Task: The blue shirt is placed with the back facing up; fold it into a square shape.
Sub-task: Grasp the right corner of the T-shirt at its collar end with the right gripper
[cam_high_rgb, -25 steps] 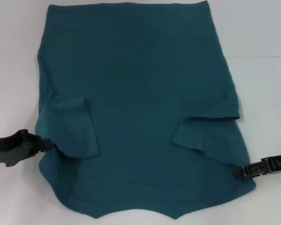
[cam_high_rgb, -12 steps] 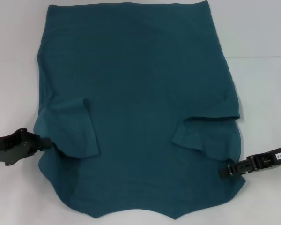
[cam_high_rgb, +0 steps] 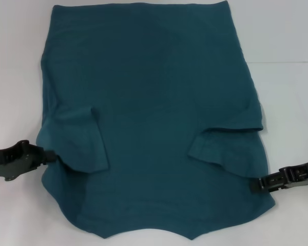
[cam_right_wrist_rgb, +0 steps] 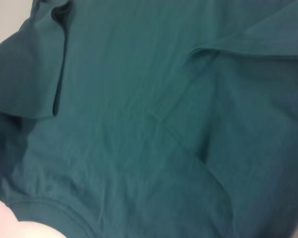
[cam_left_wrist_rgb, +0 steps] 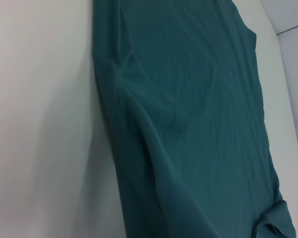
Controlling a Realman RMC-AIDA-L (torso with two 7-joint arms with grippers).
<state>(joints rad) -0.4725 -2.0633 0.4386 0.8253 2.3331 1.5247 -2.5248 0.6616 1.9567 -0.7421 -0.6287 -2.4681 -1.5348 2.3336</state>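
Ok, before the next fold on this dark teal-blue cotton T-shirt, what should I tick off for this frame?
1. Dark teal-blue cotton T-shirt lies plain side up on the white table: ok.
2. Both short sleeves folded inward over the body: ok.
3. Left hand at the shirt's left edge, near the folded sleeve: ok.
4. Right hand at the shirt's right edge, near the collar end: ok.
5. Each hand actually gripping fabric: the left one is, cannot tell for the right one.
6. Near edge flat and straight: not ok, it is curved by the neckline and shoulders.
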